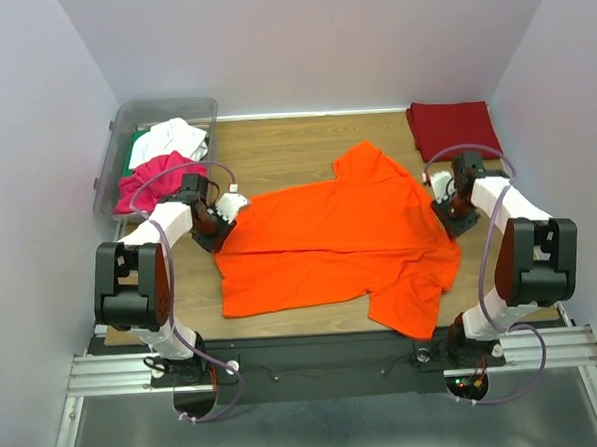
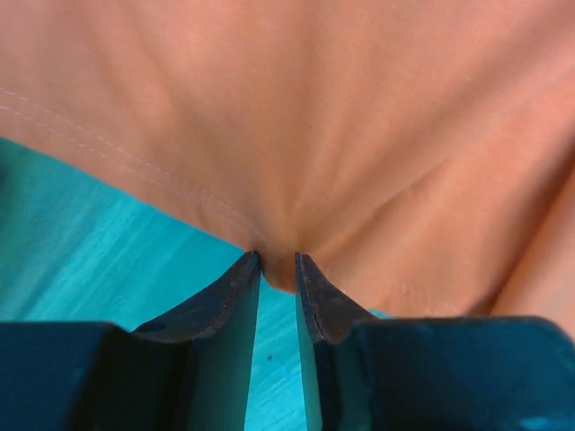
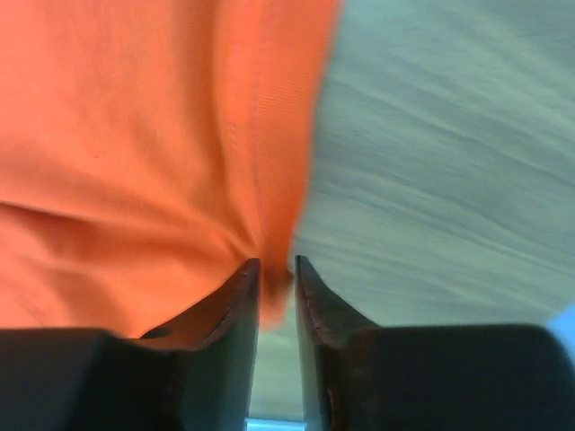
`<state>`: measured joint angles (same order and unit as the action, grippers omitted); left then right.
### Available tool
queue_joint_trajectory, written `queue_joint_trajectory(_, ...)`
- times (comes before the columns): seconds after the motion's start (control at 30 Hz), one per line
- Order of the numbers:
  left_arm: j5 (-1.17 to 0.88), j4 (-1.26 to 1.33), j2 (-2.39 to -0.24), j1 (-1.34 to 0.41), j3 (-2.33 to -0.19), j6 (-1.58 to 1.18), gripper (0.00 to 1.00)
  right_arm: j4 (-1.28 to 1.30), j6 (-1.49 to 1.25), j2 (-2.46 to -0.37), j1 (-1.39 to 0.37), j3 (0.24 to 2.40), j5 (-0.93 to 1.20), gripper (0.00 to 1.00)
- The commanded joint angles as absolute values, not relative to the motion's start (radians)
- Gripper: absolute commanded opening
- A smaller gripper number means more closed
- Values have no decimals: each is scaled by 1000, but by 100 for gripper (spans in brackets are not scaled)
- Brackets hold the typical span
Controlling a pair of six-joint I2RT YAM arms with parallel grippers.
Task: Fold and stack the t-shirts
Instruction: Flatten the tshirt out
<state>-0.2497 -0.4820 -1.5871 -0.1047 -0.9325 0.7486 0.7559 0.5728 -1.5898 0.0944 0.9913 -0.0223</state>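
A bright orange t-shirt [image 1: 339, 236] lies spread across the wooden table, with a crease running left to right through its middle. My left gripper [image 1: 221, 216] is at the shirt's left edge. In the left wrist view the jaws [image 2: 278, 265] are nearly together, opening to let go of a small fold of orange cloth [image 2: 314, 117], and wrinkles run toward them. My right gripper [image 1: 446, 208] is at the shirt's right edge. Its jaws [image 3: 277, 268] are letting go of the orange hem [image 3: 135, 135] in the same way. A folded dark red t-shirt [image 1: 454, 127] lies at the back right.
A clear plastic bin [image 1: 162, 108] stands at the back left corner, with white [image 1: 174, 140], green [image 1: 134, 147] and magenta [image 1: 154, 179] shirts in and over it. One orange sleeve [image 1: 413, 308] reaches the table's front edge. Walls close in the left, right and back.
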Motion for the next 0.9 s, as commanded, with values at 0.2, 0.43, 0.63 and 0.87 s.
queue_joint_trajectory(0.2,-345,-516,-1635,-101,-1230,644,40,802,382,-1800,100,1536,236,31)
queue_joint_trajectory(0.43,-379,-451,-1733,-101,-1269,572,45,750,275,-2020,87,1750,278,33)
queue_joint_trajectory(0.63,-371,-416,-1778,-101,-1261,549,46,715,262,-2128,58,1752,273,33)
queue_joint_trajectory(0.87,-310,-379,-1827,-100,-1246,532,46,612,285,-2149,41,1631,137,26)
